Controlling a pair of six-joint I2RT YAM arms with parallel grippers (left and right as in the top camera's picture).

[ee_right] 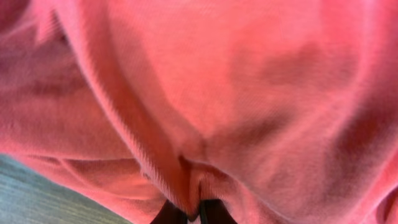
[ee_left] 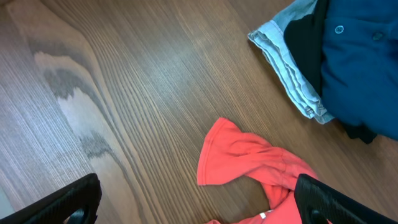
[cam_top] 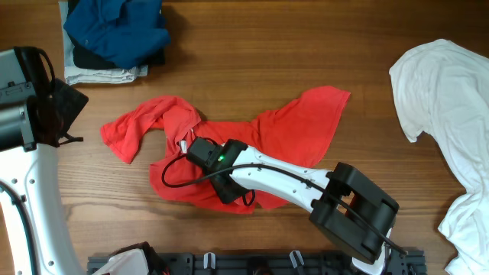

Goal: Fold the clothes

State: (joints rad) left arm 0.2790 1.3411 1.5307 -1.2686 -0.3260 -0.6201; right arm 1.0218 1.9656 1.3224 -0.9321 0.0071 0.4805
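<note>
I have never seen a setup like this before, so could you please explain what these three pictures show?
Two robot arms work at a wooden table. One picture looks down from above; the other two come from cameras on each wrist. A crumpled red T-shirt lies mid-table, a white shirt at the right edge, and a stack of blue and pale clothes in the top left corner. The right gripper is shut on a fold of the red T-shirt. The left gripper is open, above a red sleeve, holding nothing.

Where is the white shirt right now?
In the overhead view the white shirt lies crumpled at the far right edge of the table, apart from the red T-shirt in the middle.
</note>
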